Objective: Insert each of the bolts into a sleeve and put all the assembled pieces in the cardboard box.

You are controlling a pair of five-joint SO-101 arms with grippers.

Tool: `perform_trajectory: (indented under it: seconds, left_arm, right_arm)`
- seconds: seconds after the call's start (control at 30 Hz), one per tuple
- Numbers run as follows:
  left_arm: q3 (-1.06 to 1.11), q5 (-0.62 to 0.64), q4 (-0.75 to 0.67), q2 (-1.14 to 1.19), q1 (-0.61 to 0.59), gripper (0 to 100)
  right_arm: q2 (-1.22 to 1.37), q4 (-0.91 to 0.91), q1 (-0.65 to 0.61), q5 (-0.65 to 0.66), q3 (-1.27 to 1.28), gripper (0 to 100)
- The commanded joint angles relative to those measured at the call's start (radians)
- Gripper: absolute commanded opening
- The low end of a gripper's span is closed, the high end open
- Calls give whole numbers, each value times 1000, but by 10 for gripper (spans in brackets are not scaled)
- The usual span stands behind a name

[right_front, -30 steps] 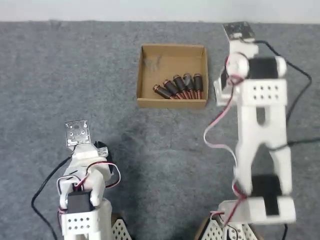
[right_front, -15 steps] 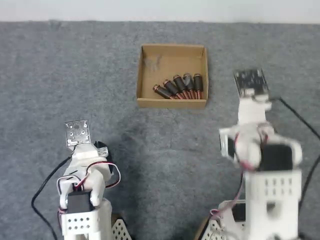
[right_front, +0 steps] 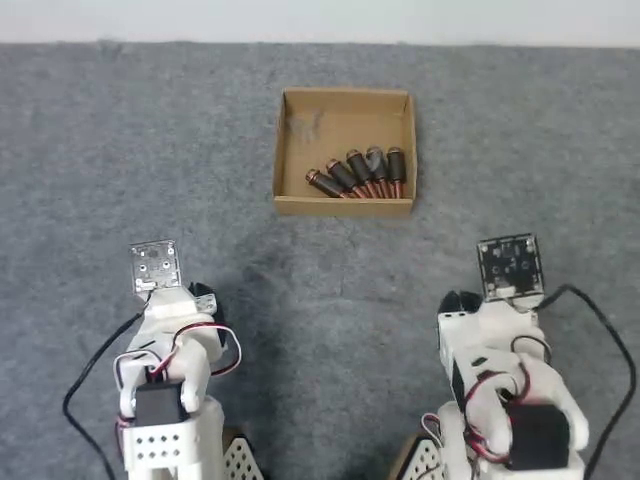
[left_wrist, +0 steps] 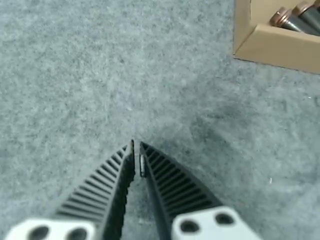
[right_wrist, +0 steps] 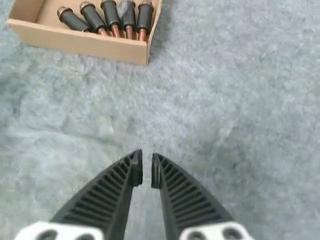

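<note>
Five assembled pieces point(right_front: 358, 172), dark sleeves with copper ends, lie side by side against the near wall of the cardboard box point(right_front: 345, 206); box sits far centre on the grey felt table point(right_front: 100, 150); left gripper point(left_wrist: 136, 146) near left, closed on nothing, tips over felt; right gripper point(right_wrist: 146, 159) near right, closed to a thin slit, holding nothing; open felt lies between both and the box.

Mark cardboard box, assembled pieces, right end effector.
cardboard box point(right_front: 338, 128): high view, bare floor of the box.
assembled pieces point(right_front: 359, 166): high view, dark sleeve of the middle piece.
right end effector point(right_wrist: 146, 164): right wrist view, midway between its fingertips.
</note>
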Motion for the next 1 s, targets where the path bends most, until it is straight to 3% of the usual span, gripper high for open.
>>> perform_trajectory:
  seconds: [0.0,0.3,0.5,0.77,0.97]
  left_arm:
    - [-13,-6,6,-15,2,16]
    - [-13,-6,6,-14,2,16]
    - [-13,-6,6,-14,2,16]
    - [-13,-6,6,-14,2,16]
    - [-13,-6,6,-14,2,16]
  right_arm:
    - [-51,-77,13,15,80,6]
    - [-65,-387,13,15,407,6]
    - [-71,-481,13,15,589,6]
    - [-73,-427,67,6,629,6]
    - [-73,-120,76,-130,446,8]
